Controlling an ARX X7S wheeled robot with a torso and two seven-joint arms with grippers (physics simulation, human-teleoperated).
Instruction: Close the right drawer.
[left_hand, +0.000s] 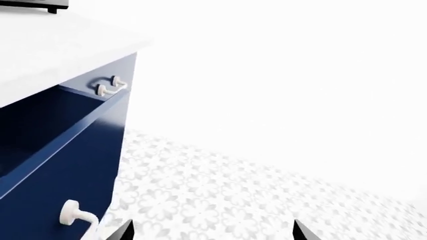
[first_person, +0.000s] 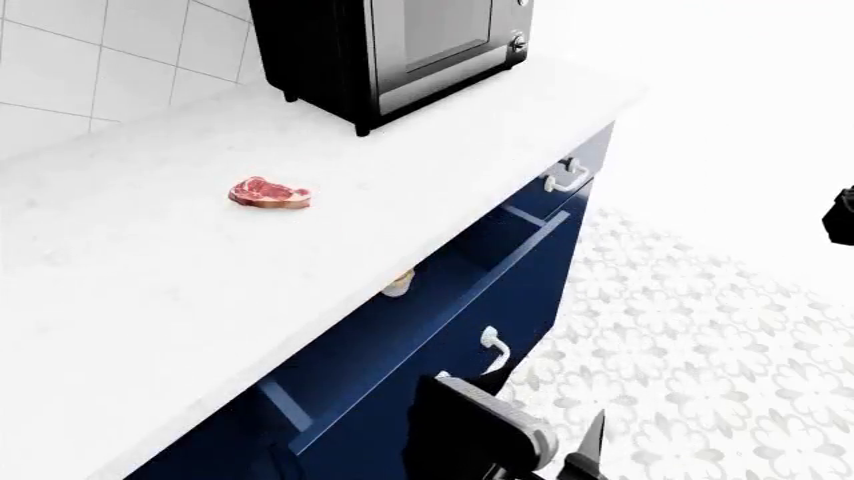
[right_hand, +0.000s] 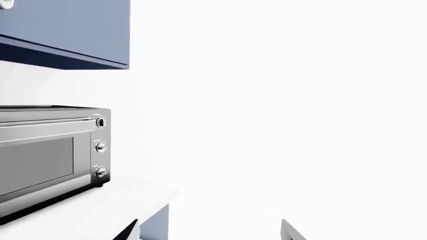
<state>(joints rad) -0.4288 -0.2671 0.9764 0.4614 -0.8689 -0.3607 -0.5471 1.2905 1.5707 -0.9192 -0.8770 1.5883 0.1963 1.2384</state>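
White counter (first_person: 160, 290) overhangs the open right drawer (first_person: 441, 300); both grippers released, empty.

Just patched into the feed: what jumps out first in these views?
The wide glossy navy-blue drawer stands pulled open under the white countertop, its white curved bar handle facing the patterned floor. A raw red steak lies alone on the counter, near a black toaster oven against the tiled wall.

The wide navy-blue drawer (first_person: 447, 300) stands pulled out beneath the white countertop (first_person: 174, 290). A raw red steak (first_person: 270, 193) lies near the black toaster oven (first_person: 394, 50).
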